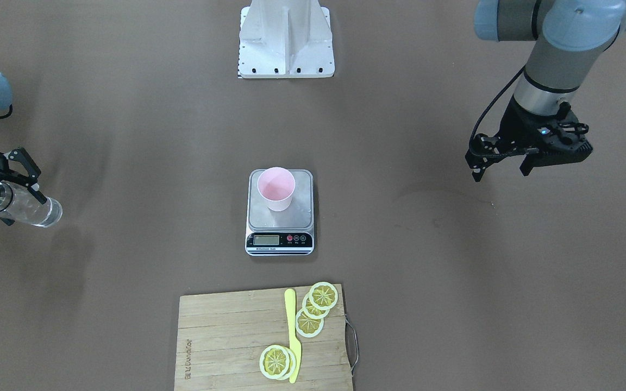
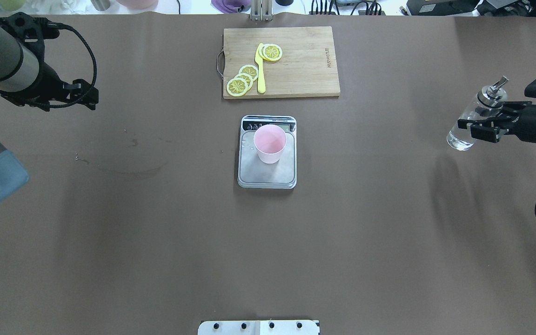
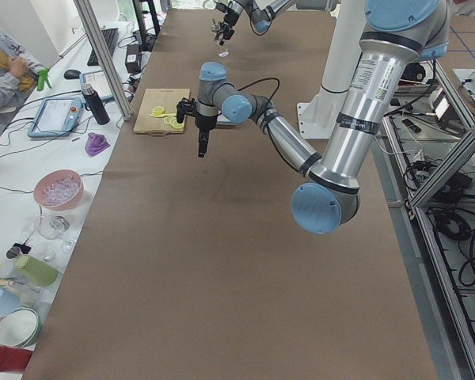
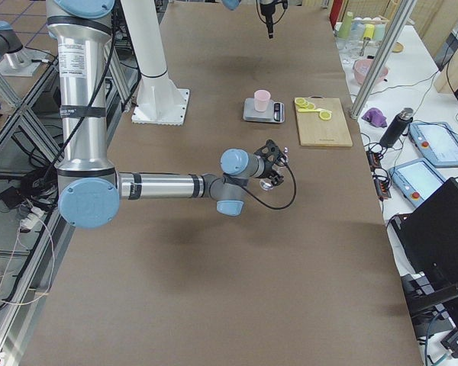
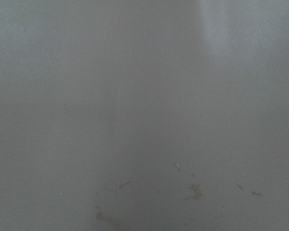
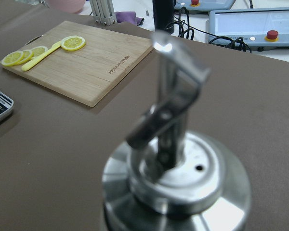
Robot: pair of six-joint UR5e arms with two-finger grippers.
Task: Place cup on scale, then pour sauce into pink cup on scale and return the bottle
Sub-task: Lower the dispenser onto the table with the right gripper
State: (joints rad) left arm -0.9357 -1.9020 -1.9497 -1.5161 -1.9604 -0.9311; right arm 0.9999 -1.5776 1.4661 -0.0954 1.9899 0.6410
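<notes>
Bottle (image 2: 470,123) first: the small clear glass one with the silver pourer cap (image 6: 176,159) is pinched around its upper body by the right gripper (image 2: 484,124), close to the desk's right edge and seemingly lifted off the surface, since its shadow lies apart from it. Clear liquid shows in its lower part. It is tilted rather than upright; in the overhead view its long axis leans with the base lower and the cap higher. The spout lever on the cap points up and away from the gripper.

The pink cup (image 2: 270,143) already stands upright on the scale (image 2: 267,179) at the middle of the desk, toward the display end of the steel platform, well apart from the bottle. Whether anything is in the cup cannot be told from these views. A few droplets seem to sit on the platform beside it.

The left gripper (image 1: 500,163) hangs near the desk's left edge with its fingers spread and nothing between them.

If you are carrying the bottle in to pour, keep it near upright while it crosses the desk, bring the spout just over the cup's open mouth, and tip slowly so nothing lands on the platform. If you are returning it, level the base before lowering and let go only once it stands.

A wooden cutting board (image 2: 305,70) with lemon slices (image 2: 242,80) and a yellow knife (image 2: 260,70) lies at the far edge.
</notes>
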